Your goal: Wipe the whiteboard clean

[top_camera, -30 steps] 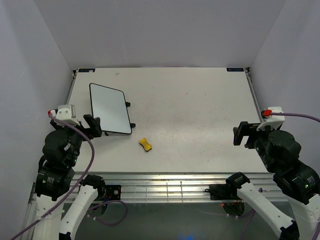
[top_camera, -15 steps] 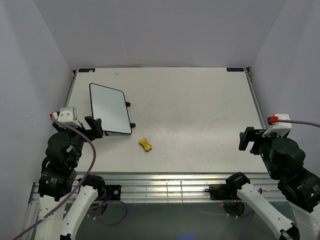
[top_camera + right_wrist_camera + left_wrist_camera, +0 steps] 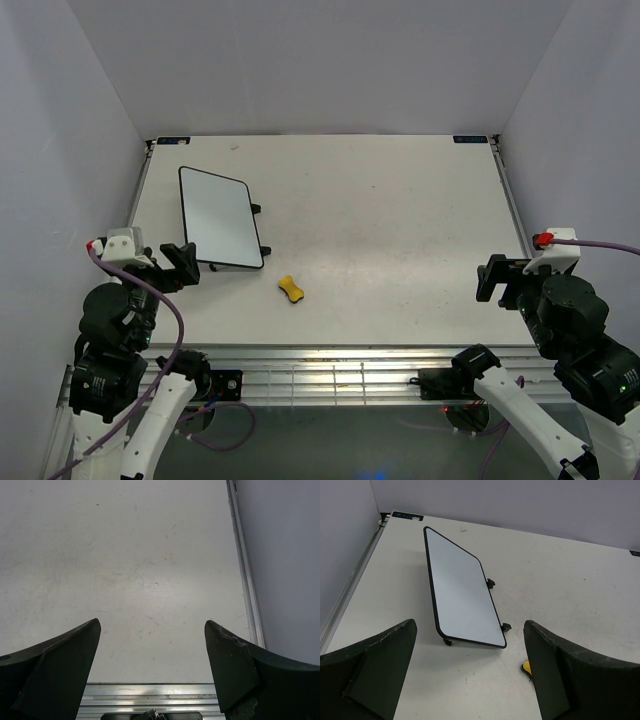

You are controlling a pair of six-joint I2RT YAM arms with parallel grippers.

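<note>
The whiteboard [image 3: 218, 217] lies just beyond the left pincer [image 3: 180, 265].

The left pincer [image 3: 184, 264] points forward and slightly down, its two dark fingers [image 3: 377, 667] spread wide with nothing gripped between them. Behind it, the left arm [image 3: 108, 322] is folded up tightly over its base. The right pincer [image 3: 492, 279] is posed much the same: its fingers [image 3: 55, 667] gape apart, empty, and aim ahead and downward. The right arm [image 3: 578, 325] bunches up behind and to the right of it.
</note>
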